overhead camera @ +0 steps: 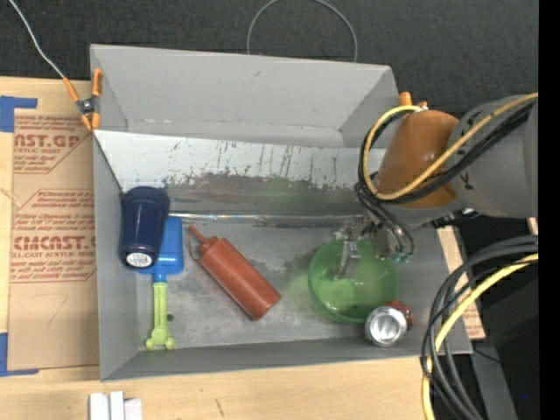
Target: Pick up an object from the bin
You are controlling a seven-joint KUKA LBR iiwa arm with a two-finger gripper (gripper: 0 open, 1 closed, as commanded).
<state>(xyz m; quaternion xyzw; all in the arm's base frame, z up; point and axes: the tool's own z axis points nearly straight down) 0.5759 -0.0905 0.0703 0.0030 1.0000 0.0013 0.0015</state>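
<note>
Hanging right above the see-through green round bowl (350, 294) in the bin's (219, 160) front-right corner, the gripper (357, 250) sat over its far edge, so the bowl lay just below and slightly nearer; couldn't tell how open it was or if it gripped anything

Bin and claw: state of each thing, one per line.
Dark blue can: lying on its side.
Blue-and-lime scoop: lying flat.
Red bottle: lying on its side.
Green translucent vessel: beneath the claw.
Silver can: tipped over.
Claw: low over that vessel.
</note>
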